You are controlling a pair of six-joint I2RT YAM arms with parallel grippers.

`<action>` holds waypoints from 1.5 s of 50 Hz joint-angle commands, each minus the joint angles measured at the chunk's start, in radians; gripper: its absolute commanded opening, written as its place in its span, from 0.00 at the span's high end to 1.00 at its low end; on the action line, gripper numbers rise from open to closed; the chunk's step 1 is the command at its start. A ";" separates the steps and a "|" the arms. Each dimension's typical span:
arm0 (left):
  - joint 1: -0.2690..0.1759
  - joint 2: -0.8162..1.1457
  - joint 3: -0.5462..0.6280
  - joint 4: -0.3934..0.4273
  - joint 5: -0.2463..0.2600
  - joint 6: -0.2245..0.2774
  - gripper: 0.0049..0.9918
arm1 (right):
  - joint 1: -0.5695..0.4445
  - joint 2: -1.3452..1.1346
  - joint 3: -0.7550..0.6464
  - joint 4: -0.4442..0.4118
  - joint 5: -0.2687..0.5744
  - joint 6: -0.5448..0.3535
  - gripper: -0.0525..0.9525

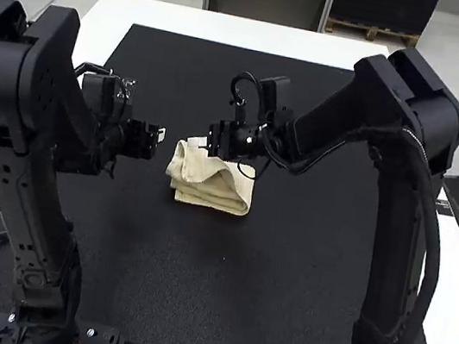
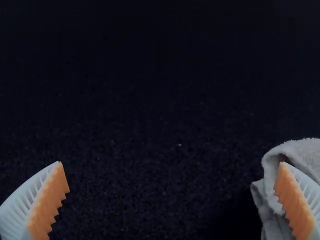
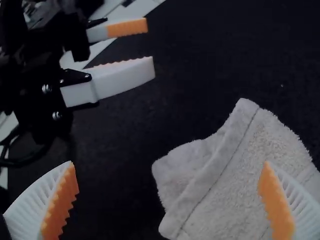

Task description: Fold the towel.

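High view: one towel (image 1: 217, 194) on one mat (image 1: 283, 276).

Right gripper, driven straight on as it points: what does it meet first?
Likely the towel: in the right wrist view, part of it shows between the right gripper's open fingers. Depth is unclear, and the left gripper is nearby, so not certain.

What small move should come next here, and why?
Probably lower the right gripper and close its open fingers on the towel: they hang by its upper fold, which bulges instead of lying flat, and neither gripper holds it.
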 commanded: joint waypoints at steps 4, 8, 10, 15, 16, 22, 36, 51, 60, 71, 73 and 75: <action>0.007 -0.020 -0.005 0.000 0.015 -0.009 0.03 | -0.018 -0.046 0.009 0.013 -0.046 0.027 0.66; 0.004 -0.024 -0.017 0.014 0.016 -0.009 0.03 | -0.030 -0.046 -0.008 0.054 -0.048 0.043 0.97; 0.003 -0.026 -0.021 0.024 0.016 -0.011 0.03 | -0.035 -0.046 -0.013 0.064 -0.060 0.052 0.97; 0.006 -0.030 -0.029 0.038 0.016 -0.012 0.03 | -0.036 -0.043 -0.025 0.077 -0.068 0.053 0.97; 0.006 -0.032 -0.029 0.040 0.015 -0.012 0.03 | -0.036 -0.043 -0.030 0.087 -0.068 0.053 0.97; 0.004 -0.035 -0.029 0.043 0.016 -0.015 0.03 | -0.041 -0.035 -0.048 0.114 -0.071 0.053 0.97; 0.001 -0.038 -0.029 0.046 0.018 -0.023 0.03 | -0.046 0.014 -0.068 0.129 -0.074 0.037 0.97; 0.004 -0.037 -0.029 0.044 0.024 -0.023 0.03 | -0.046 0.078 -0.088 0.156 -0.078 0.020 0.97; 0.006 -0.037 -0.029 0.043 0.033 -0.023 0.03 | -0.047 0.101 -0.105 0.182 -0.078 0.014 0.97; 0.006 -0.038 -0.029 0.040 0.039 -0.023 0.03 | -0.047 0.157 -0.139 0.212 -0.080 -0.003 0.97; 0.006 -0.037 -0.031 0.040 0.039 -0.023 0.03 | -0.046 0.166 -0.140 0.218 -0.078 -0.005 0.97; 0.006 -0.037 -0.031 0.038 0.041 -0.023 0.03 | -0.042 0.173 -0.143 0.223 -0.078 -0.005 0.97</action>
